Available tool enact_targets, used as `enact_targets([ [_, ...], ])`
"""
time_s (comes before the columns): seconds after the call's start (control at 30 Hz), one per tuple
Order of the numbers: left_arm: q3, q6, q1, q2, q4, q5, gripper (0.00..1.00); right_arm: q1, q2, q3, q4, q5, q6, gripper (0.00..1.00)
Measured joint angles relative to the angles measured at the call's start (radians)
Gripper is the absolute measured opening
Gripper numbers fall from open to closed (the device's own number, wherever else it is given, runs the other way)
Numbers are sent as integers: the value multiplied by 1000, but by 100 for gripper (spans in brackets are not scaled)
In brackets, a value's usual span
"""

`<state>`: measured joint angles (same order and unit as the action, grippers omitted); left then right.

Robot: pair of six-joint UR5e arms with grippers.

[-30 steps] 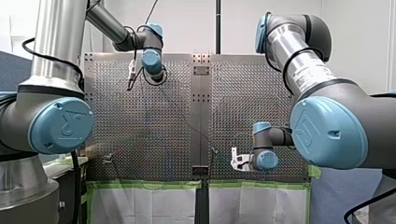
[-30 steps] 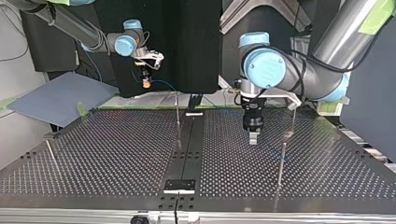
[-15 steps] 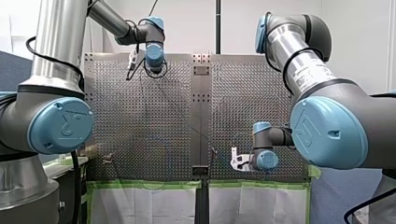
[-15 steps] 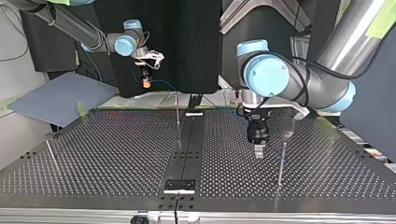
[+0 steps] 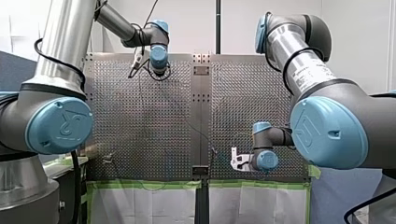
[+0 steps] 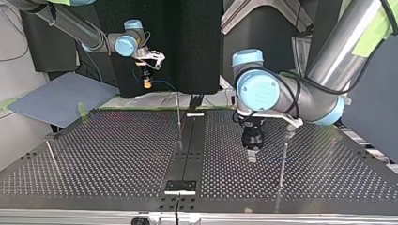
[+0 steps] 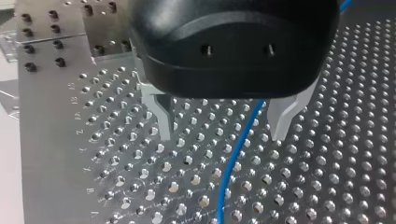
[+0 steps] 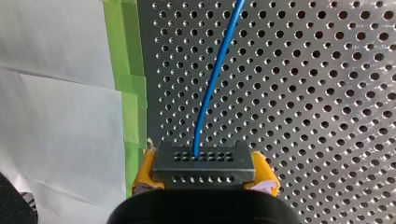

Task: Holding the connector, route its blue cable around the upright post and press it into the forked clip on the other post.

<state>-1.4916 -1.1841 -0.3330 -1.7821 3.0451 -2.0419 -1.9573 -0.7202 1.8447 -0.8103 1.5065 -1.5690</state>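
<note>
Order follows the top view, left to right.

1. A grey-blue sheet (image 6: 61,96) lies off the far left corner of the perforated table (image 6: 117,154). A thin rod (image 6: 50,154) stands tilted near the table's left edge.

2. My right gripper (image 6: 147,84) hangs above the far left part of the table, clear of the surface. Its yellow pads (image 8: 144,173) are clamped on the connector (image 8: 203,163), a dark block, with one pad against each side. The blue cable (image 8: 215,79) leaves one hole in the connector's face. It runs ahead of the gripper over the table, beside green tape (image 8: 133,84) and white sheeting (image 8: 56,93).

3. A thin upright post (image 6: 178,115) stands near the far end of the table's centre strip.

4. My left gripper (image 6: 252,157) points straight down, right of the centre strip and close over the table. Contact with the surface cannot be told. Its metal fingers (image 7: 163,119) are spread wide and hold nothing. The blue cable lies on the table and passes between them, nearer one finger, touching neither.

5. A second upright post (image 6: 282,164) stands just beside my left gripper, on its right. Whether this post carries the forked clip cannot be told.
</note>
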Motion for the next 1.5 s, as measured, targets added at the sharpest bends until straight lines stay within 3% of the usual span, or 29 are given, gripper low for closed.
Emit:
enact_targets([
  [0.27, 32, 62, 10, -2, 27, -3, 98, -1, 0, 0, -1, 0, 0, 0],
  [0.5, 30, 69, 3, -4, 55, -3, 98, -1, 0, 0, -1, 0, -1, 0],
  [0.7, -9, 66, 1, -12, 46, -7, 98, -1, 0, 0, -1, 0, -2, 0],
  [1.03, -29, 76, -24, -106, 52, -70, 98, -1, 0, 0, 3, 0, -2, 0],
  [1.5, -63, 55, -48, -218, 15, -80, 98, -1, 0, 0, -4, 0, -3, 0],
])
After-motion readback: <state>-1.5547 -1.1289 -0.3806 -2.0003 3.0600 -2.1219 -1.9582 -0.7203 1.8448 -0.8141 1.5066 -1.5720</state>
